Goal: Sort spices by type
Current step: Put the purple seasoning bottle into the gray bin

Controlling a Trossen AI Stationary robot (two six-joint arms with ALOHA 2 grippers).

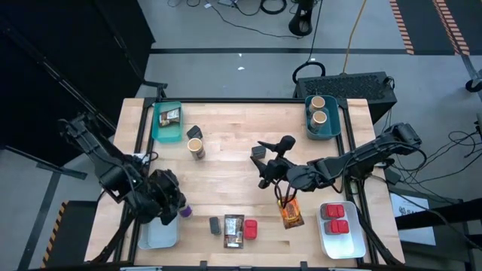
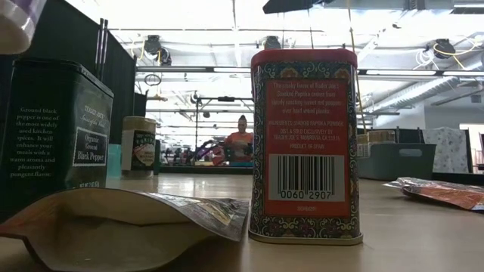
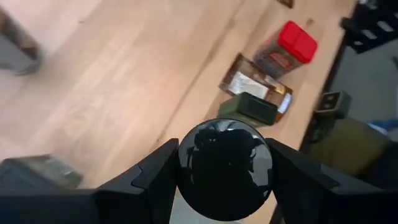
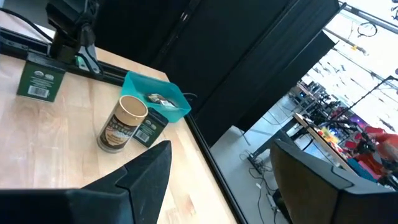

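My left gripper (image 1: 170, 200) is near the table's near-left corner, shut on a pale jar with a round black lid (image 3: 224, 168). A pale rounded end (image 2: 15, 23) hangs off the table in the low view. My right gripper (image 1: 264, 170) hovers open over mid-table and holds nothing. A tan cylinder (image 4: 122, 124) and dark tins (image 4: 40, 84) stand on their bases ahead of it. An orange packet (image 1: 291, 214) lies flat nearby. A dark tin (image 1: 215, 224), a packet (image 1: 233, 230) and a red tin (image 2: 305, 143) sit at the near edge. My left gripper pinches the jar between its two fingers (image 3: 155, 171), one on each side just under the black lid (image 3: 186, 186). The jar is lifted clear of the table. The lid hides the jar's body and the exact place of contact.
The left teal bin (image 1: 156, 128) holds a packet. The right teal bin (image 1: 334, 128) holds two tan cylinders. A white bin (image 1: 329, 241) at the near right holds red tins, and another white bin (image 1: 154, 235) lies under my left arm. Bare wood spans mid-table.
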